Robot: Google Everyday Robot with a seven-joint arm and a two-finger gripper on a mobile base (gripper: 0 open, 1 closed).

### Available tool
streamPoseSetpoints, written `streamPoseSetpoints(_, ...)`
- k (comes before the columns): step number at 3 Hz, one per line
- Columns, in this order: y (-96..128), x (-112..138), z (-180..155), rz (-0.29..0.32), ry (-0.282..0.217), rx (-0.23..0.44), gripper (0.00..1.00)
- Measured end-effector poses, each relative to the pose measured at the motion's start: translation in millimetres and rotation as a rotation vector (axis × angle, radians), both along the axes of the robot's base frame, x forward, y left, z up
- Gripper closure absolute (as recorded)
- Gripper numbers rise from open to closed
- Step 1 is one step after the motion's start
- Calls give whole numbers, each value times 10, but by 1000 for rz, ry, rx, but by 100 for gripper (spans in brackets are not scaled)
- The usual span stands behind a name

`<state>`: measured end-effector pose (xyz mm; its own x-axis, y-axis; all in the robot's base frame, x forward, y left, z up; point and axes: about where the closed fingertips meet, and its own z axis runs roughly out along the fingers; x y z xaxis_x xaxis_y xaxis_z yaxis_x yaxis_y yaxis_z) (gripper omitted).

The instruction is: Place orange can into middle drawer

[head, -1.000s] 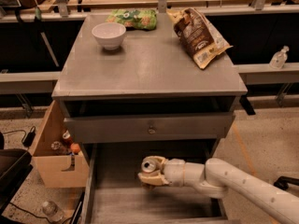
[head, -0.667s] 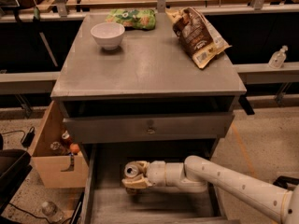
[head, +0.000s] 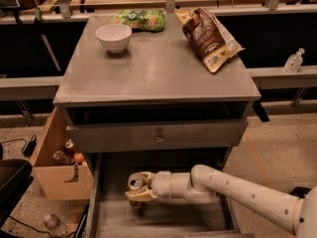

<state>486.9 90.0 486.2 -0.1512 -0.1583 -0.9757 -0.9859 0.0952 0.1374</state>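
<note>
Camera view: the gripper (head: 137,188) reaches from the right into the open middle drawer (head: 173,218), its 2 pale fingers clamped around the orange can (head: 134,182). The can's silver top faces upward. Little of its orange-brown side shows below, over the drawer's left part.

The gripper (head: 132,187), clamped on the orange can (head: 134,182), sits further toward the left of the frame than a second ago and slightly lower. It is now at lower centre-left, over the left part of the middle drawer (head: 166,218). The can has come along with it, silver top showing. The white arm (head: 237,192) stretches further across the drawer from the lower right and covers more of the plank floor.
</note>
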Motion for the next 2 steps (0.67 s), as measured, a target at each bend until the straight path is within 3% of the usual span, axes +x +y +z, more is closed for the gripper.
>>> streamPoseSetpoints(1,0,-38,-76,1,-33,-40,100)
streamPoseSetpoints(2,-12,-84,-226,9,-79,-101,100)
